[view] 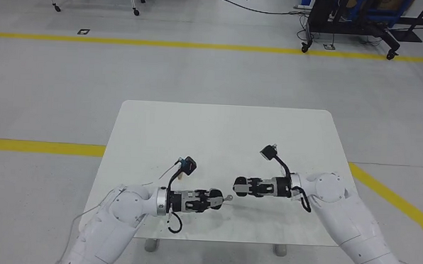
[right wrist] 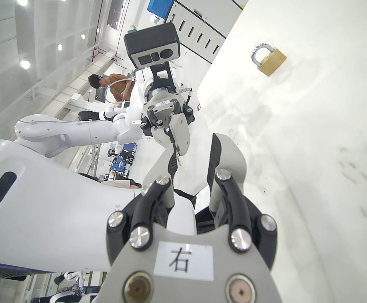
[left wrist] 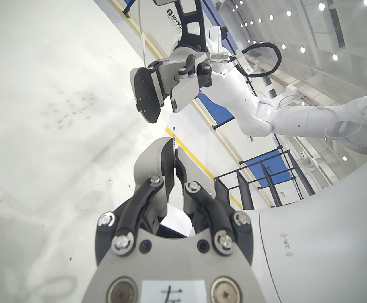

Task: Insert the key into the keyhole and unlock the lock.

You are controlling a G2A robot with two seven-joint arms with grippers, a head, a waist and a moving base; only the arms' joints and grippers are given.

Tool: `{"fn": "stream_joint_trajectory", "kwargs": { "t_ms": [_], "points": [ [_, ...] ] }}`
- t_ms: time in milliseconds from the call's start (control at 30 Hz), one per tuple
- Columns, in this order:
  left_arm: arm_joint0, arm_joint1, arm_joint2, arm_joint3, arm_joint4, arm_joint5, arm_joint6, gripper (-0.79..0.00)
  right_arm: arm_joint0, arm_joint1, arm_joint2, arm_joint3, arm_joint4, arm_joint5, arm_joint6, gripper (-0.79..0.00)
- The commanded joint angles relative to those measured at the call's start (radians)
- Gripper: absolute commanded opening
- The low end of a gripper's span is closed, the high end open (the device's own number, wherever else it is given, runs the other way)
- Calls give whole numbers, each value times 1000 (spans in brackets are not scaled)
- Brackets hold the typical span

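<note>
My left gripper [left wrist: 174, 152] pinches key [left wrist: 174, 137], blade poking past jaws, likely for insertion; right gripper [right wrist: 195, 155] is partly open, empty, brass padlock [right wrist: 269, 61] well beyond jaws

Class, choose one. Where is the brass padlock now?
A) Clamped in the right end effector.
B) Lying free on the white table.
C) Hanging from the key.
B: the right wrist view shows the padlock lying on the table, apart from the open right end effector.
</note>
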Motion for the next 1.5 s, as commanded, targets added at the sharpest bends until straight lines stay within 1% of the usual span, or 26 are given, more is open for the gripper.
{"fn": "stream_joint_trajectory", "kwargs": {
  "t_ms": [0,67,167,267,367,500,633,667,700,1000,1033,1067,1100,1167,1300,1467],
  "points": [
    [-4,1,6,3,-4,2,-3,-785,2,0,-8,0,2,2,6,-566],
    [-9,2,11,5,0,2,-2,-785,4,-1,-15,2,9,4,15,-606],
    [-12,3,16,8,4,0,11,-785,6,-2,-27,1,41,4,37,-600],
    [-17,4,22,12,9,-1,17,-785,10,-2,-35,-1,63,3,59,-653],
    [-19,6,28,14,15,-1,28,-785,14,-1,-39,-3,73,4,69,-662],
    [-21,8,34,15,16,-1,35,-785,17,0,-48,-8,73,10,79,-699],
    [-25,10,38,19,16,0,45,-785,21,0,-57,-8,73,18,85,-696],
    [-26,10,40,19,14,0,47,-785,22,0,-58,-8,71,19,84,-730],
    [-27,10,41,20,12,1,48,-785,23,0,-60,-7,71,19,83,-785],
    [-32,14,53,22,1,-3,60,-785,27,2,-68,-3,79,20,81,-785],
    [-33,14,55,22,0,-2,61,-727,27,2,-69,-3,80,18,81,-785],
    [-34,15,56,23,-2,0,63,-160,27,2,-69,-3,81,16,80,-785],
    [-35,15,57,22,-5,1,66,0,27,3,-68,-3,83,12,79,-785],
    [-36,15,53,21,-16,1,85,0,27,3,-65,-1,84,6,72,-785],
    [-30,15,25,24,-27,-12,192,0,22,7,-45,3,92,-25,46,-785],
    [-30,15,25,24,-27,-12,192,0,8,18,18,9,111,-61,-2,-785]
  ]
}}
